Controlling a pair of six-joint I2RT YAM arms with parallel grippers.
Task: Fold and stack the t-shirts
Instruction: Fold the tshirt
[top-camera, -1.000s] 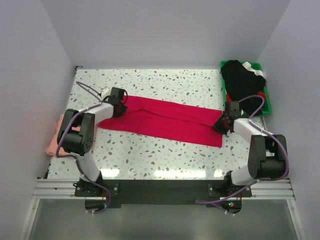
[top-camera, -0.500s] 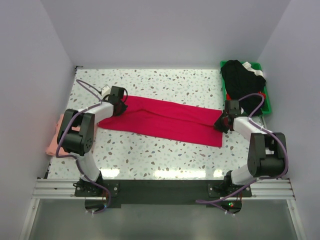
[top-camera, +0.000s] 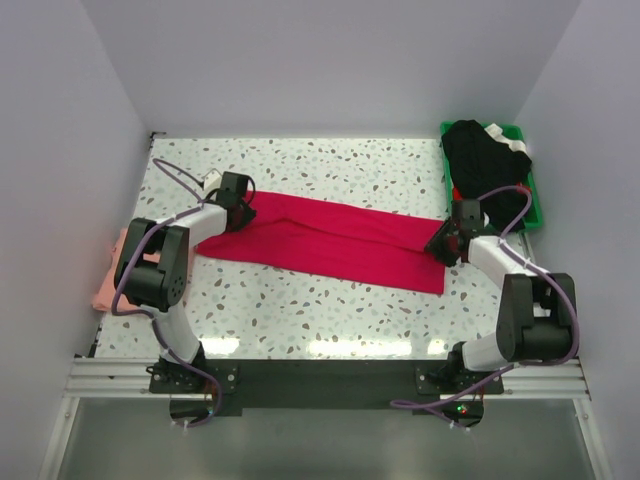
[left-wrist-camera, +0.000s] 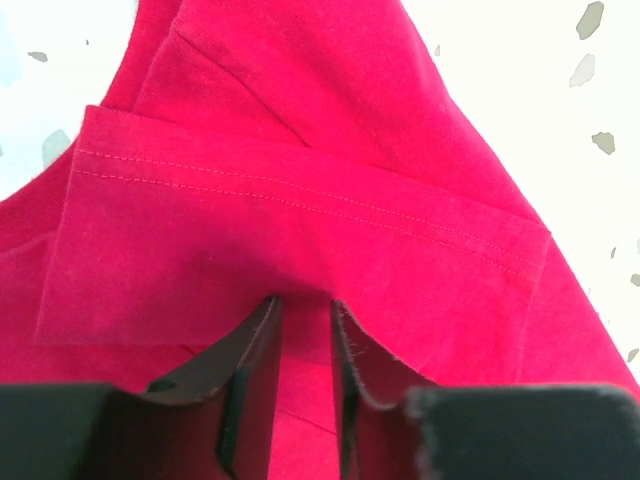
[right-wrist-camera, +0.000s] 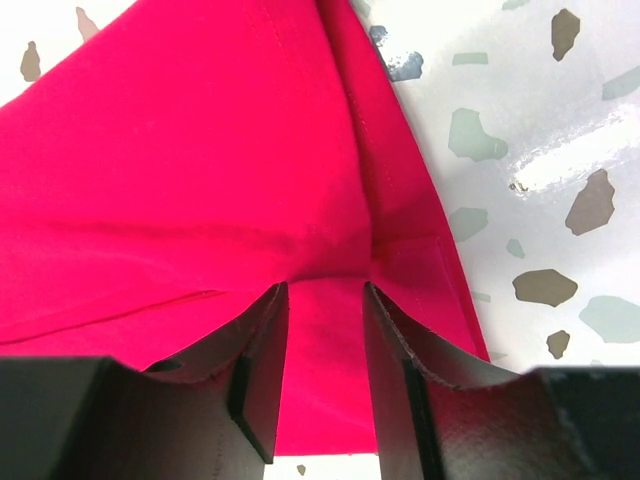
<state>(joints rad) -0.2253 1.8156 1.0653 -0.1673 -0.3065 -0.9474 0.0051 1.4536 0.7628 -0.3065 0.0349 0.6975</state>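
The crimson-red t-shirt (top-camera: 330, 240) lies as a long folded strip across the middle of the table. My left gripper (top-camera: 243, 212) sits on its left end. In the left wrist view the jaws (left-wrist-camera: 305, 300) stand nearly closed, with the red cloth (left-wrist-camera: 300, 180) lying flat beneath them. My right gripper (top-camera: 441, 244) sits on the shirt's right end. Its jaws (right-wrist-camera: 325, 288) hold a wider gap, with puckered red cloth (right-wrist-camera: 200, 150) between the tips. The salmon-pink t-shirt (top-camera: 108, 275) lies at the table's left edge, beside the left arm.
A green bin (top-camera: 536, 205) stands at the back right corner with black clothing (top-camera: 485, 160) heaped in it, just behind the right arm. The speckled table (top-camera: 330, 165) is walled on the left, back and right.
My right gripper has shifted slightly left and away along the shirt's right end. My left gripper and the shirt's outline have stayed in place.
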